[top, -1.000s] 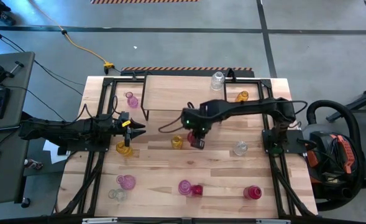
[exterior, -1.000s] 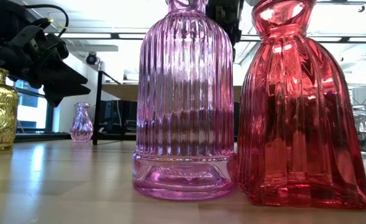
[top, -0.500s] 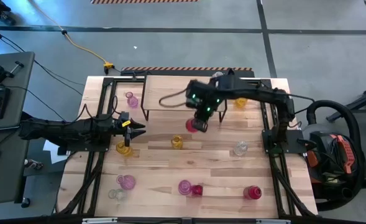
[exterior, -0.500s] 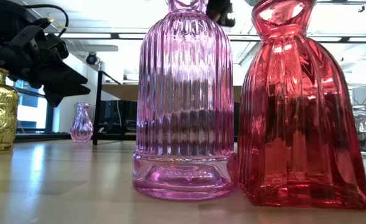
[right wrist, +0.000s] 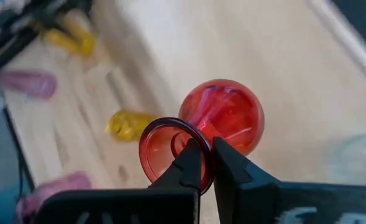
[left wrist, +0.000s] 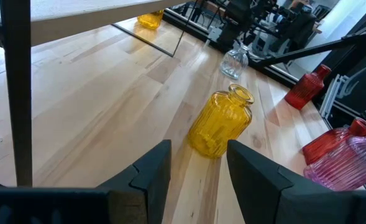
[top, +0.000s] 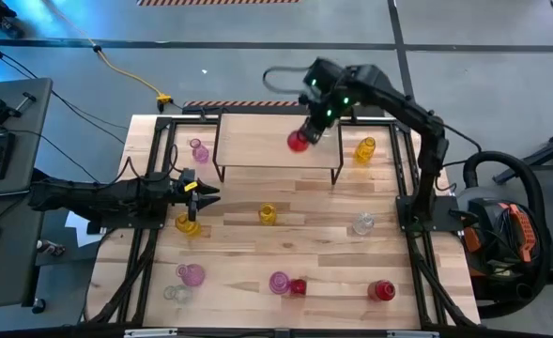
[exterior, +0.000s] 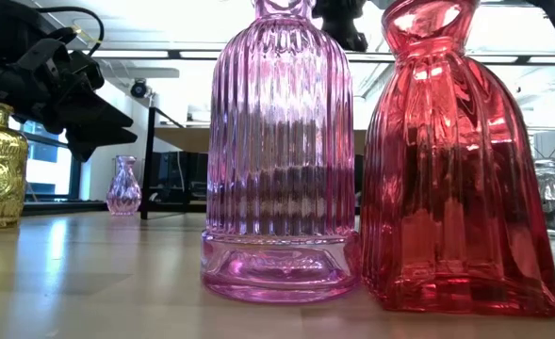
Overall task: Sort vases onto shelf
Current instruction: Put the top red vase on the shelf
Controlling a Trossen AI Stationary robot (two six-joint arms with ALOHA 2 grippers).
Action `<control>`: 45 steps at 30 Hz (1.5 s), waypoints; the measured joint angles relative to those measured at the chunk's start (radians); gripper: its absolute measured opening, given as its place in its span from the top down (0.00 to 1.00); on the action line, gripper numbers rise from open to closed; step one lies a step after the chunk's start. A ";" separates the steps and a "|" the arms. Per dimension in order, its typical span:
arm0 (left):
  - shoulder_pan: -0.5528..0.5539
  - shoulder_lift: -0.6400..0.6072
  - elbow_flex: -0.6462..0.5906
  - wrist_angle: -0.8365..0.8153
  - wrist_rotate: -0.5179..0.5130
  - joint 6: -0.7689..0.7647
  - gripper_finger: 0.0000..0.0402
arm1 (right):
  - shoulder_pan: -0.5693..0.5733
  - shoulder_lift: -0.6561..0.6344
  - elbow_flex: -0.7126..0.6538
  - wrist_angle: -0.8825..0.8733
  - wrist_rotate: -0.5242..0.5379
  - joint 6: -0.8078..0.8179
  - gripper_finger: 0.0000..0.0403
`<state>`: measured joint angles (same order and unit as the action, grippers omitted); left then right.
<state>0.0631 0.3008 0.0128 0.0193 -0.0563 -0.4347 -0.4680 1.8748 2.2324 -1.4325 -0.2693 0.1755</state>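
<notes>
Red glass is what your right gripper (right wrist: 207,163) carries: a round-bellied red vase (top: 298,141) with a flared lip, translucent and glossy, its rim pinched between the closed jaws so the bulb hangs over the shelf (top: 257,141), the light-wood board on thin black wire legs at the far side of the tabletop (top: 332,253). From the wrist you look straight down on the vase's open mouth and swollen body. Your left gripper (left wrist: 198,163) waits low over the tabletop's left side with its jaws partly apart and nothing between them, a ribbed yellow vase (left wrist: 222,121) standing just ahead of it. Close to the low camera stand a fluted pink vase (exterior: 279,151) and a pleated red vase (exterior: 454,160), side by side and all but touching. Other vases are scattered over the tabletop: an amber one (top: 365,147) right of the shelf, a pink one (top: 199,150) left of it.
</notes>
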 joint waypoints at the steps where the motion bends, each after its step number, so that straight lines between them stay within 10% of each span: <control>1: 0.000 0.000 0.000 0.000 0.000 0.000 0.63 | -0.021 0.002 -0.001 0.014 -0.005 -0.001 1.00; 45: 0.000 0.000 0.000 0.000 0.000 0.000 0.63 | -0.196 0.141 -0.004 0.086 -0.078 0.027 1.00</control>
<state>0.0629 0.3009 0.0126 0.0196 -0.0565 -0.4345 -0.6643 2.0155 2.2288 -1.3469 -0.3473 0.2024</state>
